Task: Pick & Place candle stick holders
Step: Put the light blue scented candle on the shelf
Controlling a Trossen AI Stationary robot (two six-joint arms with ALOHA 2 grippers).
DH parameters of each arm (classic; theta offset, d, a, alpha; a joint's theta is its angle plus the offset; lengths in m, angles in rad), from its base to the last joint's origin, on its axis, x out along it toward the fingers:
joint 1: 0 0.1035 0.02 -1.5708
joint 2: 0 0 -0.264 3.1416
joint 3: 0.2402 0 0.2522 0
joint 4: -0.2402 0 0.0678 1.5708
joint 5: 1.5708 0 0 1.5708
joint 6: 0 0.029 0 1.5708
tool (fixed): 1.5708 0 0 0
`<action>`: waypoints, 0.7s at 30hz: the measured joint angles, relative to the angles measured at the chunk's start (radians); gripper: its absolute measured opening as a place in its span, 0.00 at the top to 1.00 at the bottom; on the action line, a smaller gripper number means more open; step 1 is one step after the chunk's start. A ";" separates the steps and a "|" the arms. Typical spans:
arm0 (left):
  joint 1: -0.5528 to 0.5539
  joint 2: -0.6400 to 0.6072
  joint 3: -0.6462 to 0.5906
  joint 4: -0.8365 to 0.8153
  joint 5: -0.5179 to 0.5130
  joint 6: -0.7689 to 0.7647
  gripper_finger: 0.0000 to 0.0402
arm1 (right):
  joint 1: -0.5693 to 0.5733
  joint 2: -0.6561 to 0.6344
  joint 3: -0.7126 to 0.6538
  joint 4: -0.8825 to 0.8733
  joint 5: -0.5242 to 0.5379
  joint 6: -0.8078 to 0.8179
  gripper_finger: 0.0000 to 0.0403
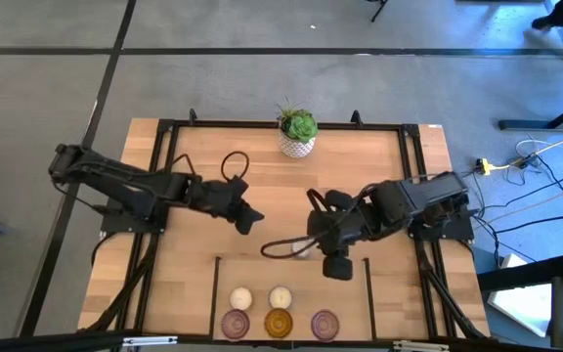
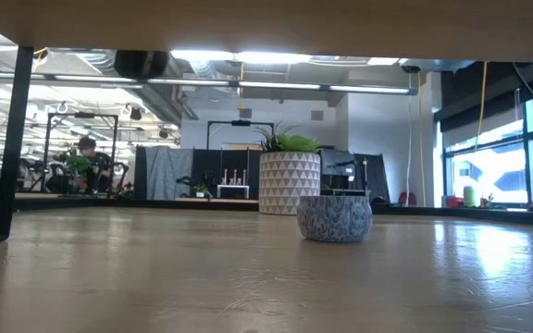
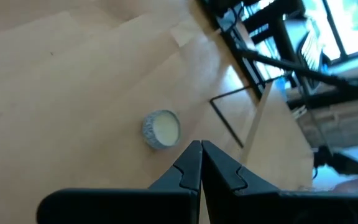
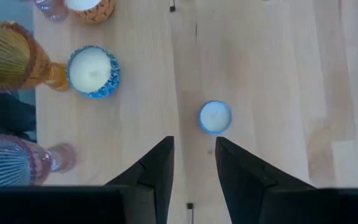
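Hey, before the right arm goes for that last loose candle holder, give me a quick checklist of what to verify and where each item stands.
1. Right tool open and empty: ok, jaws apart with nothing between them.
2. Loose holder upright on the table: ok.
3. Loose holder centred between the jaws: not ok, it sits ahead, in line with one finger rather than the gap.
4. Left tool out of the way: ok, shut and apart from the loose holder.
5. Free spot in the marked area: ok, bare wood beside the cream holder.
6. Right tool's height over the table: well above the loose holder.
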 joint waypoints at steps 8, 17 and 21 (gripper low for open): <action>0.143 -0.008 0.000 -0.022 0.167 0.087 1.00 | -0.141 -0.013 -0.176 0.215 -0.116 0.031 0.68; 0.245 -0.022 0.000 -0.136 0.191 0.166 1.00 | -0.221 -0.097 -0.386 0.297 -0.148 0.028 0.64; 0.286 -0.022 0.000 -0.168 0.207 0.168 1.00 | -0.275 -0.191 -0.623 0.516 -0.248 0.037 0.63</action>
